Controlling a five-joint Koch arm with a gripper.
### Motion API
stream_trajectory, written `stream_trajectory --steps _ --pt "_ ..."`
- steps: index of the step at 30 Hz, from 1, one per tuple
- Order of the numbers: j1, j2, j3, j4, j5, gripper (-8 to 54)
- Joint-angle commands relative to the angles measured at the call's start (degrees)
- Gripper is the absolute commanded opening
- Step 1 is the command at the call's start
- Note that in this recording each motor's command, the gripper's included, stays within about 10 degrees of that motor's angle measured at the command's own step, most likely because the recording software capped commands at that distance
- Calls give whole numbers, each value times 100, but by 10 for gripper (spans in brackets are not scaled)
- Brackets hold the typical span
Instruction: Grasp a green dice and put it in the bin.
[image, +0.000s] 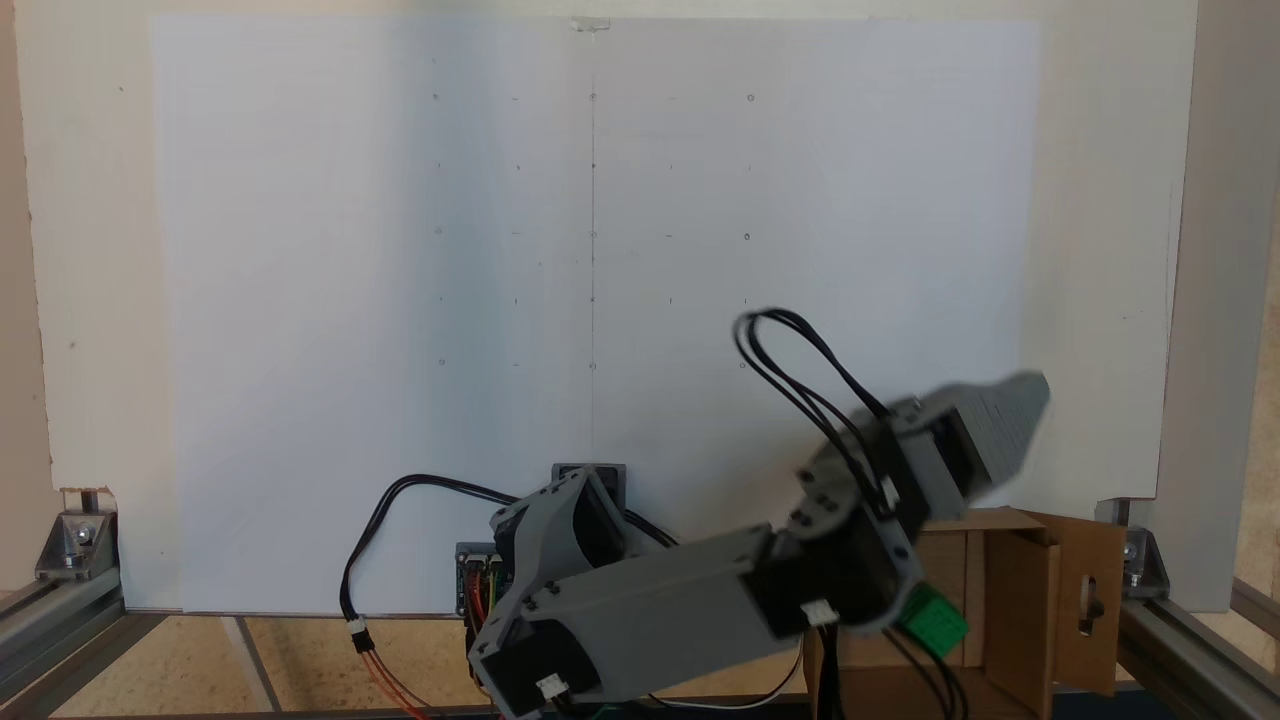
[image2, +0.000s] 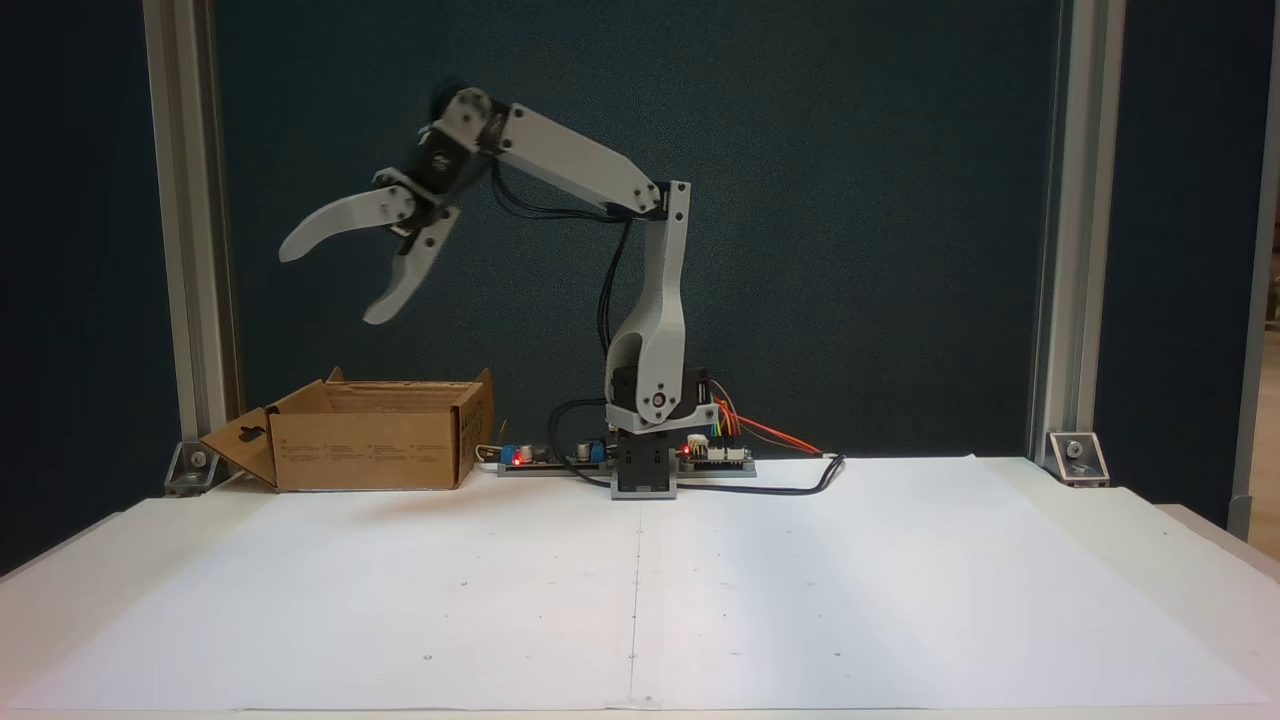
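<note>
My gripper (image2: 328, 285) hangs open high above the bin (image2: 370, 450), its two white fingers partly spread with nothing between them. In a fixed view from above, the gripper (image: 1015, 405) is motion-blurred and reaches past the bin's far edge. The bin (image: 1020, 590) is a brown cardboard box with flaps, one with a slot hole, standing beside the arm's base. The green dice (image: 935, 620) shows inside the bin's outline, just under the arm's wrist, partly covered by it. I cannot tell whether the dice rests on the bin's floor.
The arm's base (image2: 645, 470) stands at the table's back edge with circuit boards and coloured wires (image2: 720, 452) beside it. Aluminium frame posts (image2: 1065, 300) rise at both sides. A wide white sheet (image2: 640, 600) covers the table in front.
</note>
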Motion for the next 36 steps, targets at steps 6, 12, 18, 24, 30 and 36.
stream_trajectory --steps 6,12,18,24,30,36 --pt "-2986 325 26 -114 606 436" --pt "-4834 888 1380 -1545 659 435" --pt "-5221 1749 4052 -3206 624 439" --pt "-5089 2558 6021 -4823 598 444" --pt "-5238 3419 7216 -6379 571 445" --pt "-5273 3946 8086 -7908 580 439"
